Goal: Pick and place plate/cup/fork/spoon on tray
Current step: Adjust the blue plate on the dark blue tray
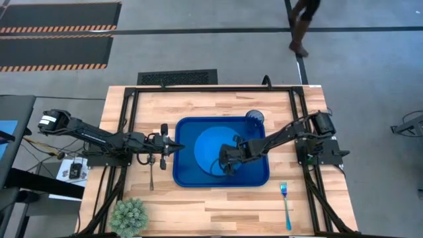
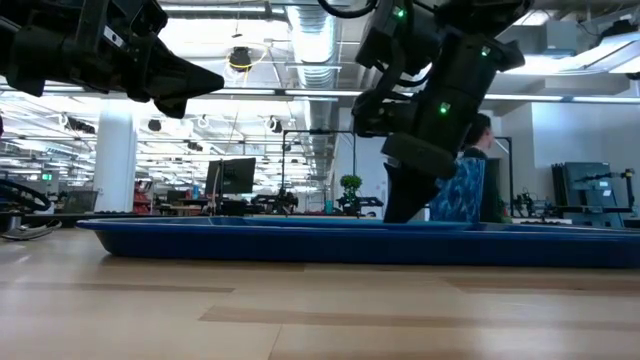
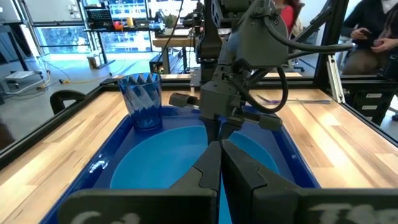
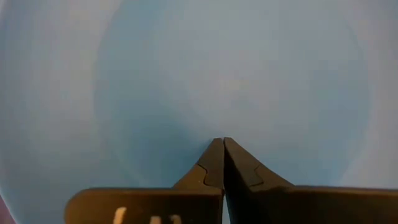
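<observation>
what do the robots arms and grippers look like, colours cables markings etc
Both arms are dark, near-black, built from slim jointed links. The left arm has a white band near its base. The right arm carries a looping black cable, and small green lights glow on it in the low view. The left gripper and the right gripper each have two matte black, wedge-shaped fingers tapering to a point.

In the right wrist view the plate (image 4: 236, 68) fills the picture, its rim cut off on all sides. From above, the right arm hides part of the plate (image 1: 205, 149). In the low view the tray (image 2: 250, 243) hides whatever lies in it.
</observation>
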Controlling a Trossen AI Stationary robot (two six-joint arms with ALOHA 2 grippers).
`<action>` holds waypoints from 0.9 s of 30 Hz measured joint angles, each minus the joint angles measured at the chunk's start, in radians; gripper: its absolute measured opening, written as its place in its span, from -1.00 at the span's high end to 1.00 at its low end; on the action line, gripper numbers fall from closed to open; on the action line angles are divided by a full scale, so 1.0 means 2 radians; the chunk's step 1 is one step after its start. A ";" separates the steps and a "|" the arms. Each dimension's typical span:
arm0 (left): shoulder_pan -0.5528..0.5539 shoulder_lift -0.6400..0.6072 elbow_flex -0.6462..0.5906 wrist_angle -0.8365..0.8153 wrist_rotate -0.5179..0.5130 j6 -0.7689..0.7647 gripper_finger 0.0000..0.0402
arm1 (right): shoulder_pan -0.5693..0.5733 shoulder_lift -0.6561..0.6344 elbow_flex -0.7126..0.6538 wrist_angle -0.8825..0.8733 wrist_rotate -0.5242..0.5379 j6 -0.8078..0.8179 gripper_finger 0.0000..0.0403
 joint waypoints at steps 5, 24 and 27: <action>0.000 0.000 0.000 0.000 0.000 0.000 1.00 | -0.003 0.000 0.000 -0.010 0.003 -0.001 0.93; 0.000 0.000 0.000 0.000 0.000 0.005 1.00 | 0.002 0.000 0.000 -0.023 0.003 0.003 0.85; 0.000 0.000 0.000 0.000 0.000 0.006 1.00 | 0.002 -0.003 0.000 -0.027 0.001 0.004 0.80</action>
